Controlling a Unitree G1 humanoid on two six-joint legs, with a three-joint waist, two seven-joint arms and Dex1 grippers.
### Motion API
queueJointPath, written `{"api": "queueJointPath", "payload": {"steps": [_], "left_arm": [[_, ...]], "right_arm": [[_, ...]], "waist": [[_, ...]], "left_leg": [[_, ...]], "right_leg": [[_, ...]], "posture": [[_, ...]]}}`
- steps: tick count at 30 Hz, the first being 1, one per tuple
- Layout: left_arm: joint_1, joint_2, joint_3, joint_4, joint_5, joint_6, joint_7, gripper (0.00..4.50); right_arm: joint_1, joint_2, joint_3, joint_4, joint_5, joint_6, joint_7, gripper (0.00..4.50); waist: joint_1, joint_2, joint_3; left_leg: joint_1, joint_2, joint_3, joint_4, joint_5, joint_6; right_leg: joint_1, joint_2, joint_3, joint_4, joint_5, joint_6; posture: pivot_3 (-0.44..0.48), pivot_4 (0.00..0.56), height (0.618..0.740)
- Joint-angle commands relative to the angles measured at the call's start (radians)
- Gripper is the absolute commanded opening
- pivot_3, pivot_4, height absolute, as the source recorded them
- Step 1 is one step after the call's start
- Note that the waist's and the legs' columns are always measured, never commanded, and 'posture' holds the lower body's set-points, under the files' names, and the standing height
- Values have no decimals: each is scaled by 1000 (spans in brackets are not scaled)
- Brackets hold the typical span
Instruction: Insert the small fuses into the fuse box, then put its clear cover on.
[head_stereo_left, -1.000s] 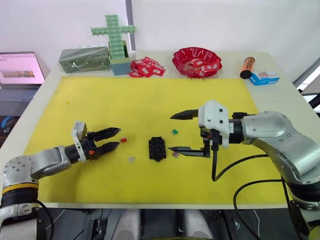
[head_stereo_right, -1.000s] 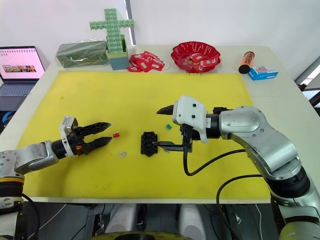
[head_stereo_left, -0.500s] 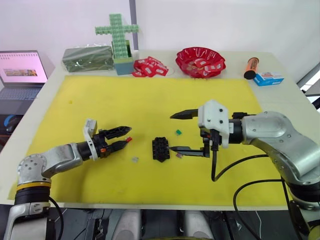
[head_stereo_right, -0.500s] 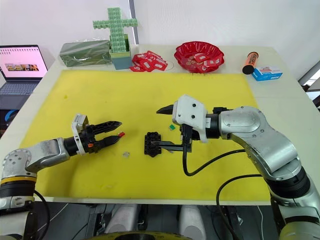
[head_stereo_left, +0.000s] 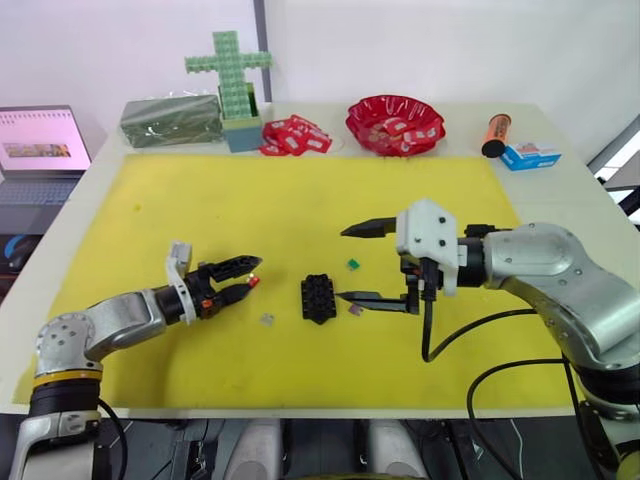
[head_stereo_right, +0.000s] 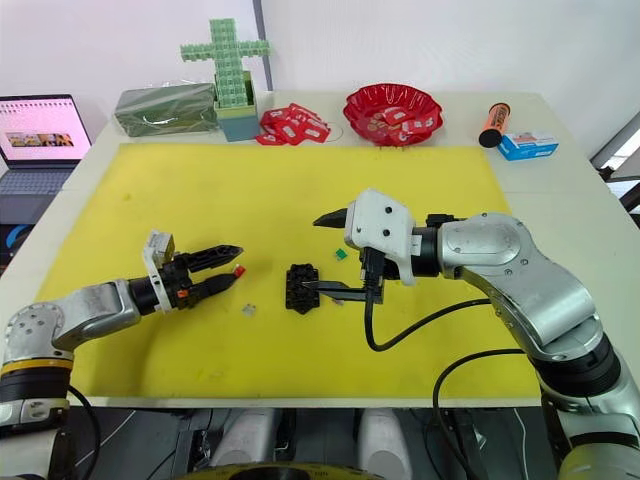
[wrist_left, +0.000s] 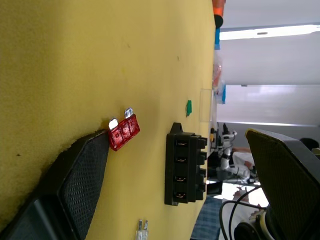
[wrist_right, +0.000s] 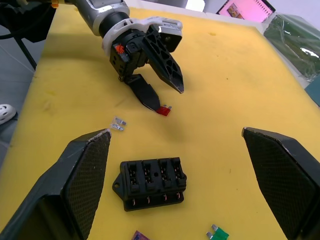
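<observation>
The tiny red plastic fuse (head_stereo_left: 253, 282) lay on the yellow foam mat (head_stereo_left: 300, 190), left of the black slotted fuse box (head_stereo_left: 318, 298). The left gripper (head_stereo_left: 243, 278) had advanced until its spread fingertips bracketed the fuse — pickup looked imminent. The right gripper (head_stereo_left: 352, 264) hung wide open beside the box.

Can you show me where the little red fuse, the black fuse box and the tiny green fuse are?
red fuse (wrist_left: 123, 132), left wrist view, on its red plastic body.
fuse box (wrist_right: 152, 183), right wrist view, on the middle of its slotted top.
green fuse (head_stereo_left: 352, 264), left eye view, on its green body.
</observation>
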Motion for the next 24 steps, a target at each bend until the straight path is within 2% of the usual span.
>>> {"api": "queueJointPath", "payload": {"steps": [1,6,11,19,22,24], "left_arm": [[39,-7,-16,45,100,-16,36,3630],[59,-15,-7,46,134,-11,38,1725],[68,-17,1,48,202,-12,27,84],[56,-11,38,33,245,-7,-51,34],[-13,61,45,42,234,66,-155,34],[-75,117,43,77,240,127,-234,34]], "right_arm": [[-4,-6,-37,-35,7,-13,-4,4500],[-5,-7,-37,-34,8,-14,-2,4500],[-4,-3,-31,-27,0,-21,-3,4500],[-2,5,-25,-23,-4,-26,-9,4500],[-4,12,-22,-17,-3,-29,-10,4500],[-4,18,-18,-9,-9,-37,-10,4500]], "waist": [[0,0,0],[-3,0,0],[-7,4,-3],[-9,9,-5],[-9,7,-4],[-10,2,-1]], "left_leg": [[0,0,0,0,0,0],[0,0,0,0,0,0],[0,0,0,-1,0,0],[1,2,0,-2,0,0],[1,3,-1,-2,0,0],[0,4,-2,-2,0,0]], "right_leg": [[0,0,0,0,0,0],[0,0,0,0,0,0],[0,0,0,0,0,0],[1,2,-2,1,0,0],[0,4,-2,1,0,0],[-2,6,-3,1,0,0]], "posture": [[0,150,740],[0,150,740],[0,150,740],[0,150,740],[0,150,740],[0,150,740]]}}
